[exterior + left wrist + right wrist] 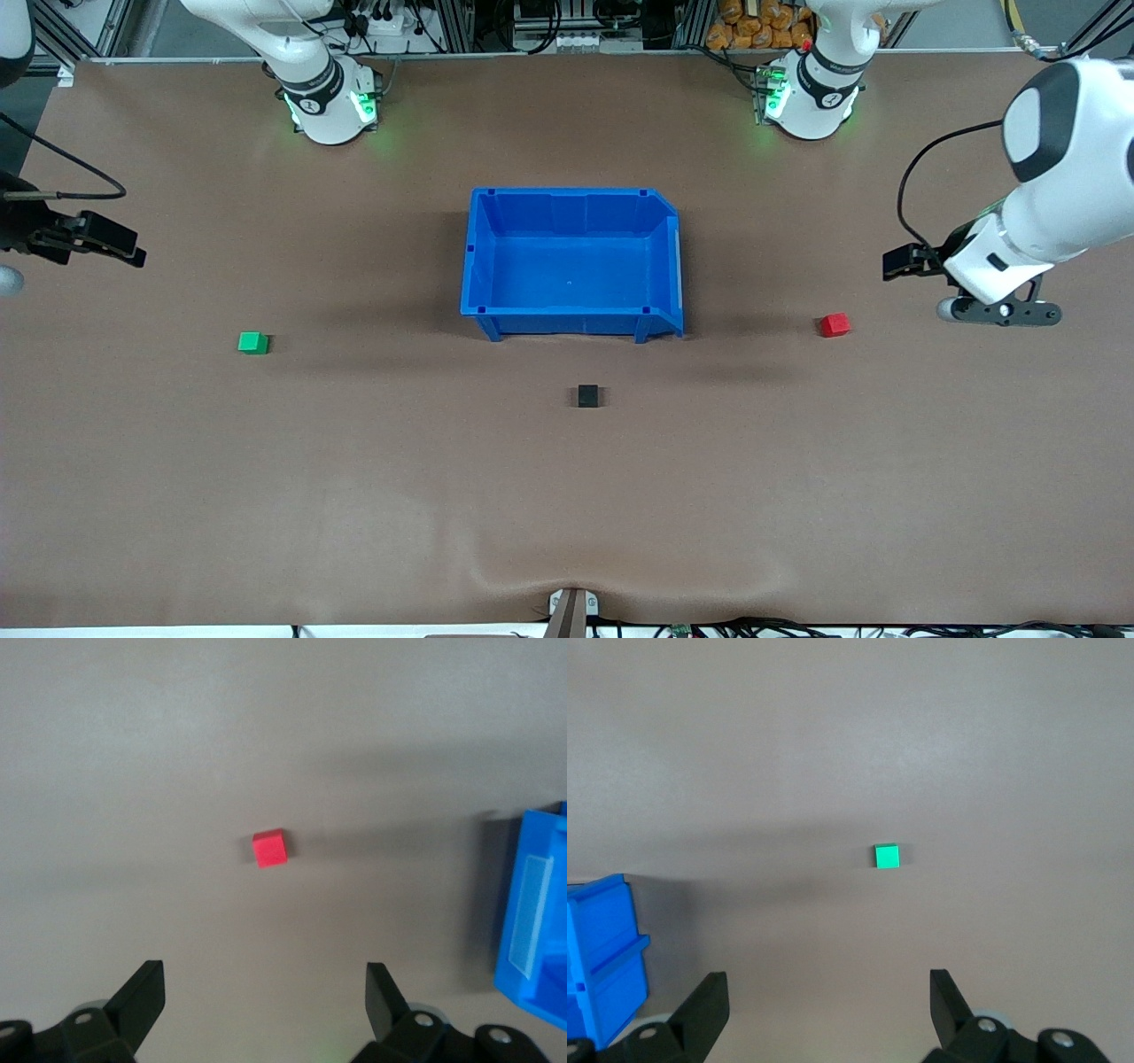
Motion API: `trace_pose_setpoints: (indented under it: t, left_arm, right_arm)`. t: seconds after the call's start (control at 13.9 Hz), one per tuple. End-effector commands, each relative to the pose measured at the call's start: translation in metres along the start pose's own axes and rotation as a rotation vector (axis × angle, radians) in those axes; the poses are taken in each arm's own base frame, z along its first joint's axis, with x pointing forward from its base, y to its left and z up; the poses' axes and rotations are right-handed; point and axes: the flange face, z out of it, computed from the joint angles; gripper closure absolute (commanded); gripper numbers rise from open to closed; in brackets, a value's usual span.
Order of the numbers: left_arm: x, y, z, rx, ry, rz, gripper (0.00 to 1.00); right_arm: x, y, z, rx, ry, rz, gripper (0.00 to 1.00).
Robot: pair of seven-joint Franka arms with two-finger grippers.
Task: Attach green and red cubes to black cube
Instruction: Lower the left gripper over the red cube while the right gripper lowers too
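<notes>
Black cube sits alone on the table, nearer the front camera than the blue bin and about midway between the two coloured cubes. The green cube lies toward the right arm's end, the red cube toward the left arm's end, both well apart from the black one.

All three look small, rigid and light, with flat, square faces; they should take a firm pinch without deforming, but may skid on the table if nudged sideways. Best hold is likely across two opposite side faces, centred, leaving the mating face free.

The left end effector hangs over the table by the red cube, fingers spread wide and empty. The right end effector hangs over the table by the green cube, likewise spread and empty.
</notes>
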Motion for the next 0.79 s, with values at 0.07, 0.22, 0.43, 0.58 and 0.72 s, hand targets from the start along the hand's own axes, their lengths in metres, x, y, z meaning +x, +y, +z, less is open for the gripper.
trace_pose_setpoints:
  t: [0.07,0.22,0.43,0.58,0.72]
  left_arm:
    - [-0.003,0.000,0.037,-0.011,0.035,-0.018,0.00]
    - [0.003,0.000,0.062,-0.016,0.031,-0.019,0.00]
    - [0.013,-0.002,0.094,-0.024,0.027,-0.022,0.00]
    - [0.015,-0.001,0.112,-0.028,0.030,-0.024,0.00]
    - [0.017,-0.002,0.133,-0.032,0.033,-0.045,0.00]
  right_arm:
    - [0.025,0.004,0.024,0.005,-0.007,0.012,0.00]
    - [0.032,0.005,0.034,0.004,-0.010,0.019,0.00]
    - [0.040,0.007,0.045,0.003,-0.008,0.018,0.00]
    - [0.045,0.005,0.054,0.002,-0.011,0.015,0.00]
    - [0.052,0.004,0.066,0.001,-0.019,0.012,0.00]
